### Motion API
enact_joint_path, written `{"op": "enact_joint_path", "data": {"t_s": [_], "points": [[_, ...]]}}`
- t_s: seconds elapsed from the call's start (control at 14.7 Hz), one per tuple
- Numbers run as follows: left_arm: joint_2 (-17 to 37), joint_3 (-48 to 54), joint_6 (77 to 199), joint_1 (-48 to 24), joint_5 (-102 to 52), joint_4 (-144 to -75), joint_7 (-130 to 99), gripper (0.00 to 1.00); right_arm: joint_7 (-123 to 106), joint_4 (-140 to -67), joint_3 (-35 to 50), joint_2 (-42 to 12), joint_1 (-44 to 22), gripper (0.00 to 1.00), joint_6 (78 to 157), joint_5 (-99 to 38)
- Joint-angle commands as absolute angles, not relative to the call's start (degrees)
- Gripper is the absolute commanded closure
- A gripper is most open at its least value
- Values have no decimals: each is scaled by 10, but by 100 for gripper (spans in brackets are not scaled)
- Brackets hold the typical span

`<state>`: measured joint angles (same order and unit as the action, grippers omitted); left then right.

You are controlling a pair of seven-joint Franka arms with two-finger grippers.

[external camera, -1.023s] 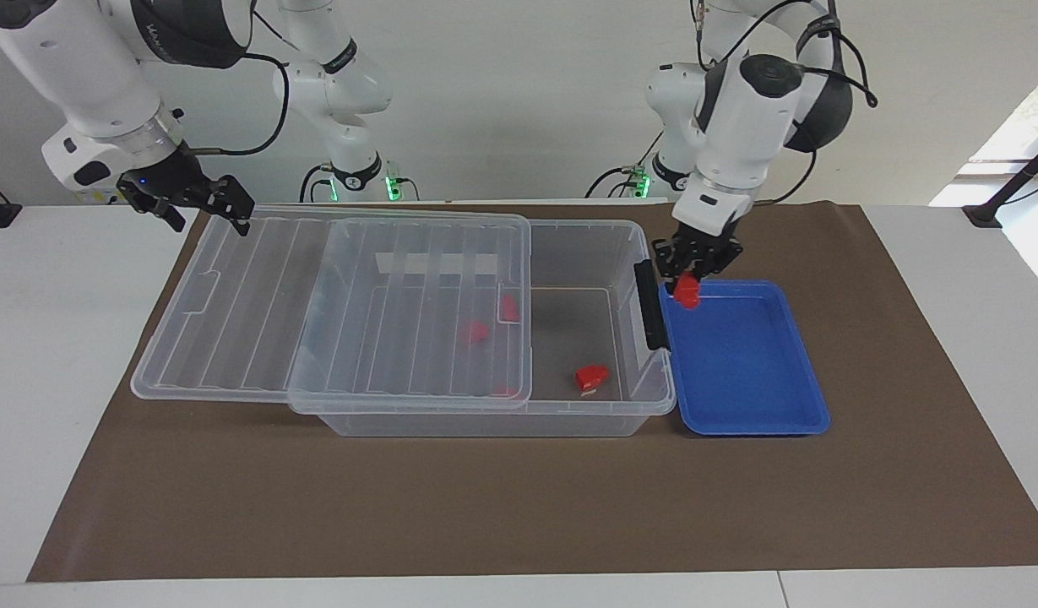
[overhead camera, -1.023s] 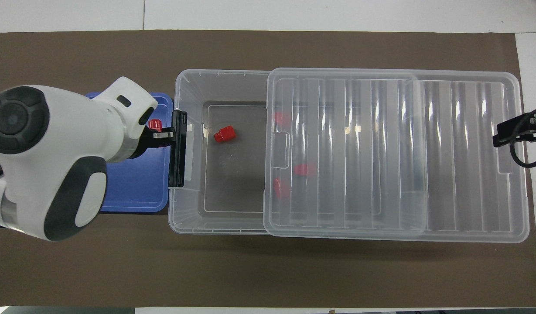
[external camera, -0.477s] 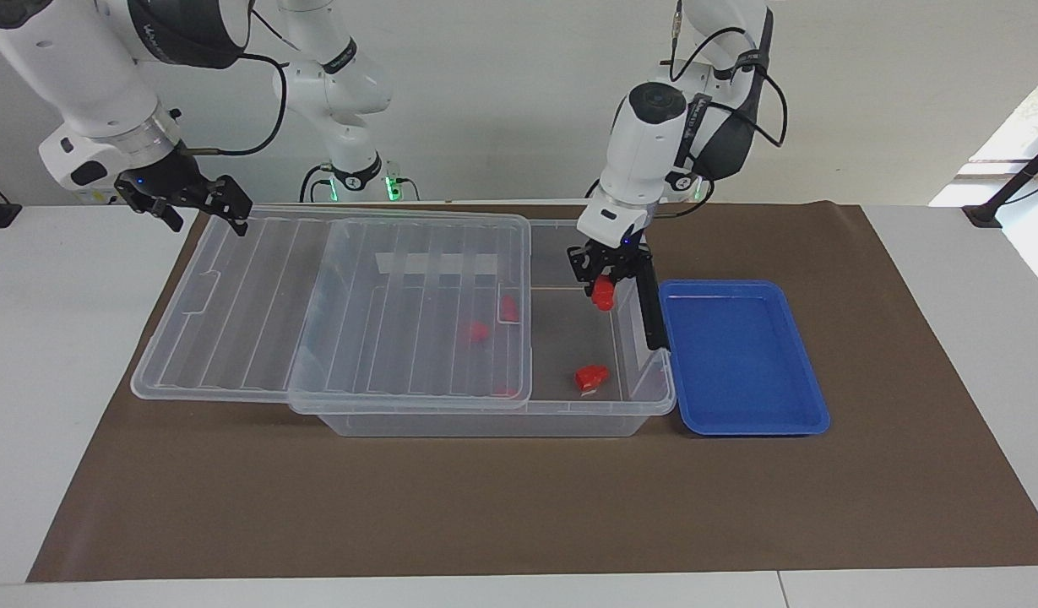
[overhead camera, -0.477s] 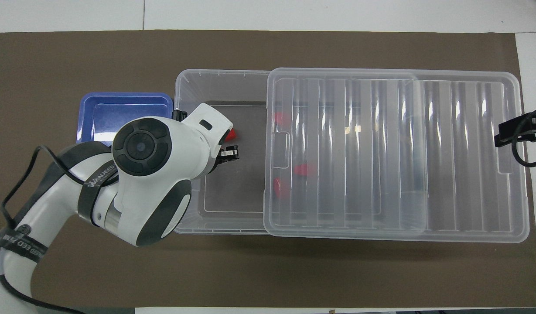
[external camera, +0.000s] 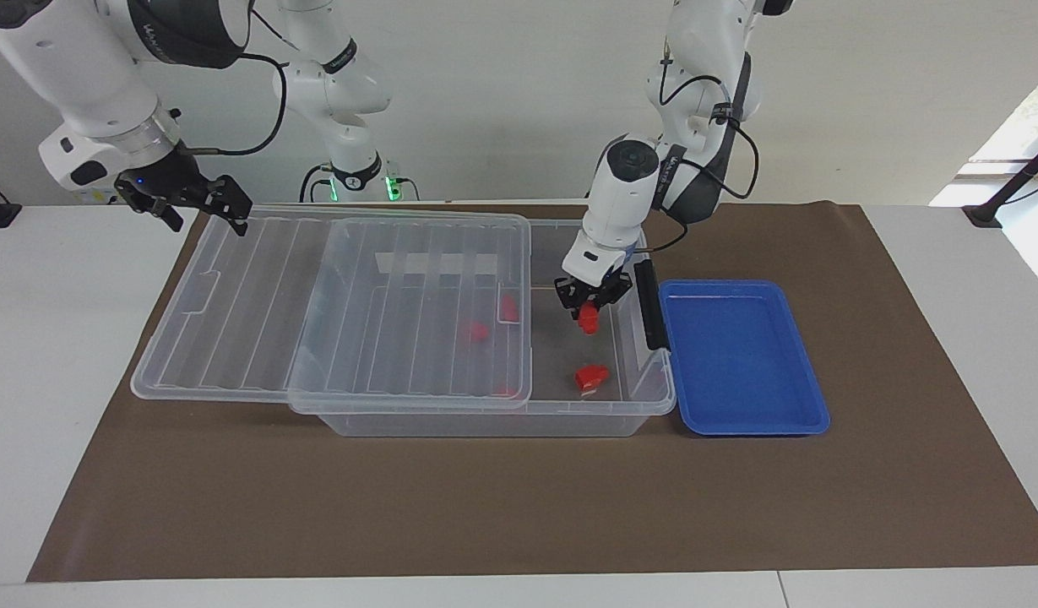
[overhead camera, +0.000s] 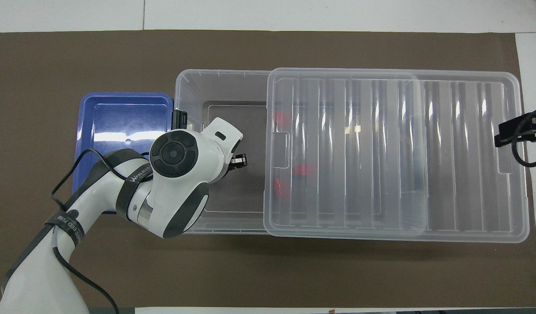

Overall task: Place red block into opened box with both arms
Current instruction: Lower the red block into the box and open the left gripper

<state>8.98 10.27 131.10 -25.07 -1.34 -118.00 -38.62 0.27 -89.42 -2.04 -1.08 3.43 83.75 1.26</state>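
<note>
Transparent plastic forms the box (external camera: pixel 637 397), whose ribbed lid (external camera: pixel 333 304) is slid toward the right arm's end. At nine o'clock of the blue tray (external camera: pixel 742 422), the left gripper (external camera: pixel 589 314) hangs inside the opening, clamped on the red block (external camera: pixel 588 319). It should lower before releasing, clear of the other red block (external camera: pixel 592 377). The right gripper (external camera: pixel 199 201), spread wide, rests at the lid's edge; contact is unclear. From overhead, the arm hides the held block.

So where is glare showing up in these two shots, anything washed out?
Overhead view: bright streaks of reflected light run along the ribs of the clear lid, and a white sheen crosses the blue tray. Facing view: one pale reflection band on the lid; a window at the edge is blown out.
</note>
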Motion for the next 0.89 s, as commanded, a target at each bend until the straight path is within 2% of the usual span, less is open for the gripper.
{"op": "enact_joint_path", "data": {"t_s": [0.0, 0.07, 0.2, 0.27, 0.82], "points": [[98, 97, 1349, -259, -10, -1206, -397, 100, -7, -904, -18, -1, 41, 0, 845, 11], [105, 98, 1357, -260, -11, -1208, -399, 97, -7, -904, -18, -1, 41, 0, 845, 11], [108, 98, 1361, -260, -11, -1207, -397, 14, -7, -904, -18, -1, 41, 0, 845, 11], [107, 98, 1361, -260, -11, -1207, -396, 2, -7, -904, -18, -1, 41, 0, 844, 11], [97, 96, 1347, -256, -11, -1199, -397, 0, -4, -906, -18, 0, 41, 0, 845, 11]]}}
